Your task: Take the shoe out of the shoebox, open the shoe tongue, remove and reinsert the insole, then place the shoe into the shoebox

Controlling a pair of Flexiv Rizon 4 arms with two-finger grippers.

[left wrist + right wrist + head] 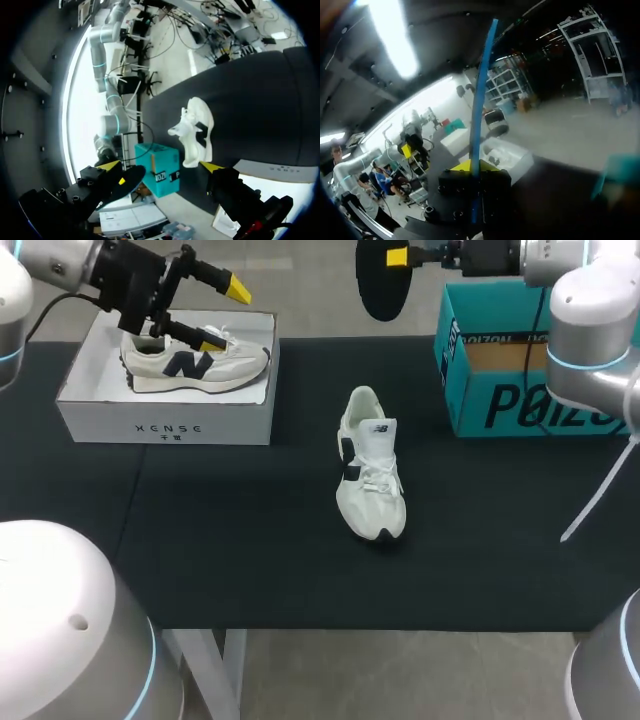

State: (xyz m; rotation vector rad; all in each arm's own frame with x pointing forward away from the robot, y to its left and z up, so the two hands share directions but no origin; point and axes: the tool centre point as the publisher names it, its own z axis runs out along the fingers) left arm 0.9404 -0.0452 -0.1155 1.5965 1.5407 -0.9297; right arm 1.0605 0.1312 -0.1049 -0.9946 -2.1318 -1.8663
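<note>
Shoe stood on its sole near the middle of the table, toe toward the near edge, laces up, touched by neither arm. In the left wrist view the same shoe lay ahead of the fingers, well apart from them.

Left gripper hung over the shoebox at the table's far left, fingers wide apart, nothing between them. From its own wrist view the left gripper showed both yellow tips spread. Lower tip sat close over the second shoe, which lay inside the shoebox with its logo side showing; contact could not be judged.

Right gripper was raised past the far edge, just beside the teal box, clamped on the insole, which hung dark and free below it. Right wrist view: the insole appeared edge-on as a thin blue strip, pinched between the yellow tips of the right gripper.

Teal box stood at far right. Insole also showed beside the teal box.
</note>
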